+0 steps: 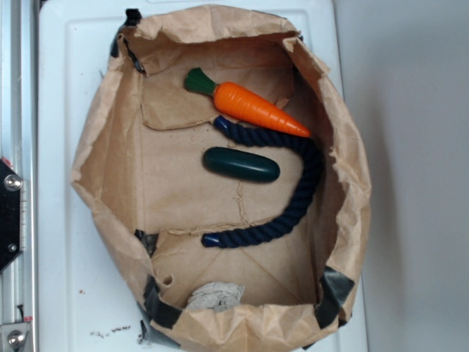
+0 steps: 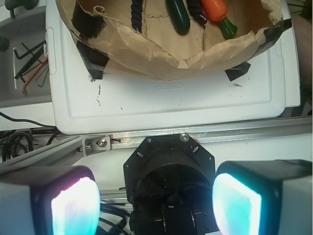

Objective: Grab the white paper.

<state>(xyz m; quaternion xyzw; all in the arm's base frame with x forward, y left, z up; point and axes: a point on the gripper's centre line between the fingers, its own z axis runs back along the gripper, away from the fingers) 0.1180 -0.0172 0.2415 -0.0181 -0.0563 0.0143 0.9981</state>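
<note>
From the exterior view, the white paper [image 1: 214,295] sits tucked low inside the brown paper bag [image 1: 110,147], hard against the bag wall nearest the bottom edge of the white worktop [image 1: 58,110]. That crumpled wall leans partly over it. Farther in lie the green oval toy [image 1: 241,164], the dark blue rope [image 1: 293,213] and the orange carrot [image 1: 253,106], all well apart from the wad. No arm shows here.

From the wrist view, the gripper [image 2: 156,196] hangs off the worktop, over the black base and the aluminium rail [image 2: 195,136], its two pads [image 2: 73,205] spread wide with nothing between them. The wad isn't visible from here; I can't tell which bag wall hides it.

To my eye the risk is the bag itself: coming down close to that wall, a finger could catch the folded rim, crush it onto the wad or drag the whole bag. The wad is soft and low, so a shallow close might pinch only brown paper.
</note>
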